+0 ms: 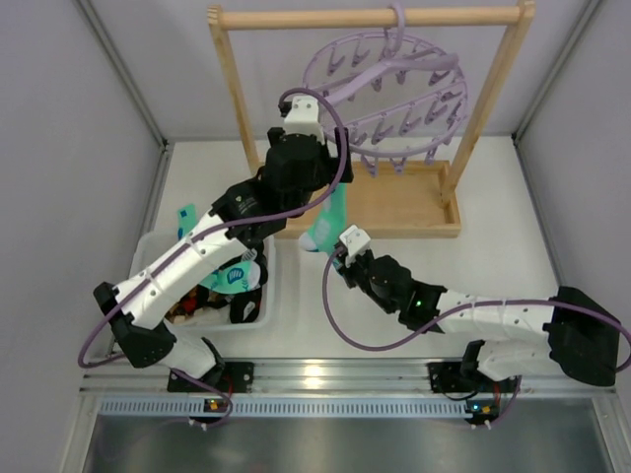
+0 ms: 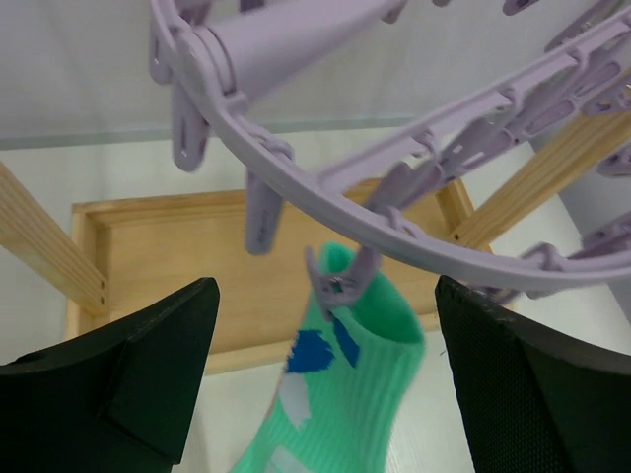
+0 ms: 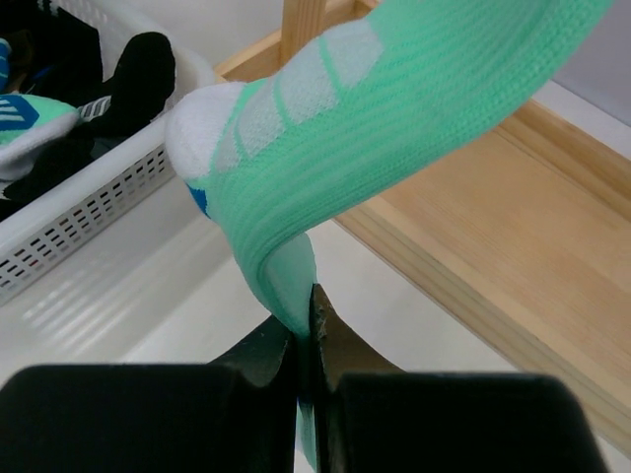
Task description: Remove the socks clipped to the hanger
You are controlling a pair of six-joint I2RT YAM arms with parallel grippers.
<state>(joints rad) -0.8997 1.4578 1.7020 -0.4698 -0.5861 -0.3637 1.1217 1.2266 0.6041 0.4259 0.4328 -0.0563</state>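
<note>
The lavender hanger [image 1: 394,94] hangs by its hook from the wooden rack's top bar. One mint-green sock [image 1: 330,222] with a blue patch hangs from a clip peg [image 2: 340,286] on the hanger's ring [image 2: 414,232]. My left gripper [image 2: 325,394] is open, its fingers [image 2: 148,374] either side of the sock's cuff [image 2: 370,315], just below the clip. My right gripper [image 3: 308,340] is shut on the sock's lower end [image 3: 296,286], pinching a fold of it near the toe. Other socks [image 1: 232,286] lie in the white basket.
The wooden rack [image 1: 414,212] with its tray base stands at the back centre. A white perforated basket [image 1: 266,317] sits at the left under my left arm, also in the right wrist view [image 3: 89,217]. Grey walls close in both sides.
</note>
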